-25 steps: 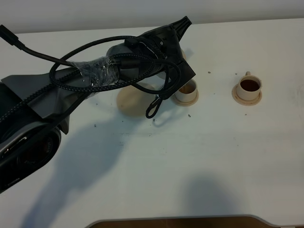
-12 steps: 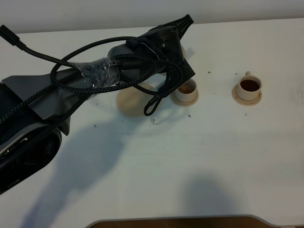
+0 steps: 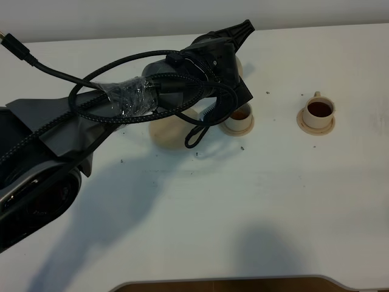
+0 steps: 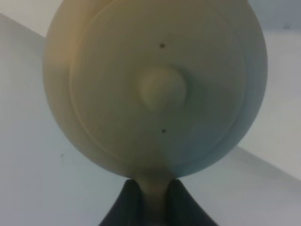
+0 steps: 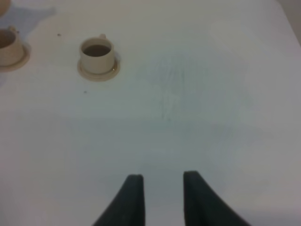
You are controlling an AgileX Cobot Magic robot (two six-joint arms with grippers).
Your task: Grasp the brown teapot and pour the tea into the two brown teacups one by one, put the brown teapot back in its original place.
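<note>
In the left wrist view the brown teapot [image 4: 155, 84] fills the frame, seen from above with its knobbed lid. My left gripper [image 4: 153, 188] is shut on its loop handle. In the high view the left arm [image 3: 182, 85] covers most of the teapot [image 3: 239, 67], held above the table just behind the left teacup [image 3: 240, 115]. The right teacup [image 3: 318, 111] holds dark tea on its saucer. The wide round saucer [image 3: 170, 132] lies bare, partly under the arm. My right gripper [image 5: 162, 195] is open and empty over bare table, with both teacups [image 5: 97, 53] [image 5: 7, 47] ahead of it.
The white table [image 3: 273, 201] has small dark specks around the saucers. Black cables [image 3: 103, 91] loop along the left arm. A brown edge shows at the table's front [image 3: 225, 285].
My left arm with the teapot has shifted slightly to the right. The cups and saucers have not moved.
</note>
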